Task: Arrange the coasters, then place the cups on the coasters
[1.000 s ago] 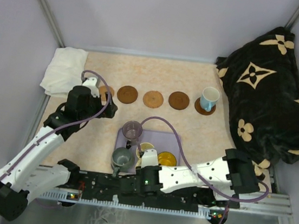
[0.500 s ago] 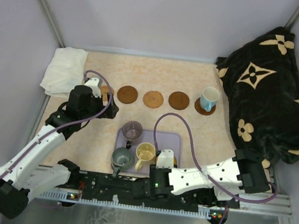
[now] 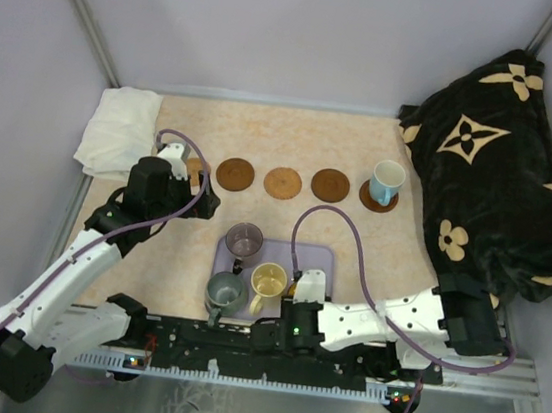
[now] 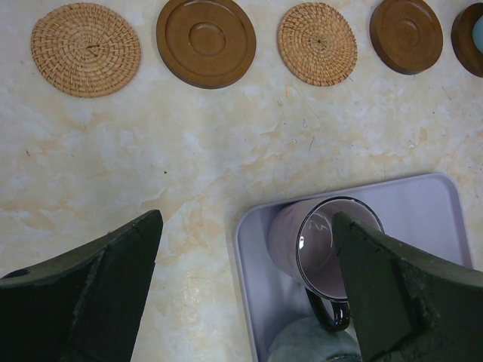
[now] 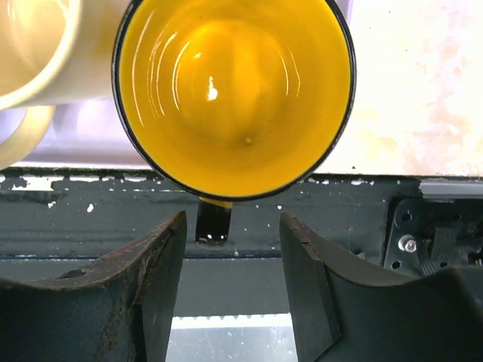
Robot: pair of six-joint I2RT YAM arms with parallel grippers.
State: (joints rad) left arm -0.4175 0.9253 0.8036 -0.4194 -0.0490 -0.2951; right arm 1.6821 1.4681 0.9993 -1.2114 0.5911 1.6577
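Your right claw (image 5: 234, 224) stands about half open. Its two dark fingers (image 5: 143, 286) sit either side of the handle (image 5: 213, 224) of the yellow mug (image 5: 234, 98) with a gap showing on each side, so it has hold of nothing. That mug stands upright at the near right of the lavender tray (image 3: 319, 262), its handle pointing toward the dark rail (image 5: 75, 211) at the table's near edge, and from above your wrist hides it. Just left of it is the cream mug (image 3: 269, 280); you cannot tell whether the two touch. The grey-green mug (image 3: 224, 290) stands at the tray's near left corner and the purple-grey mug (image 4: 324, 241) at its far left corner. Your left claw (image 4: 247, 219) is spread as wide as it goes and holds nothing. It hangs over the bare table (image 3: 295, 133) between the tray and the row of coasters. The row runs along the far side of the table: a woven tan coaster (image 4: 85, 49), a dark brown coaster (image 4: 206, 41), a second woven one (image 4: 317, 43), a second dark one (image 4: 406, 34), and a last dark coaster (image 3: 378, 197) at the right end. The white cup (image 3: 388, 181) with the light blue handle stands on that last coaster; the other four are bare. A folded white cloth (image 3: 119, 127) lies at the table's far left corner, and a black blanket (image 3: 502, 174) with cream flower shapes is heaped along its right side.
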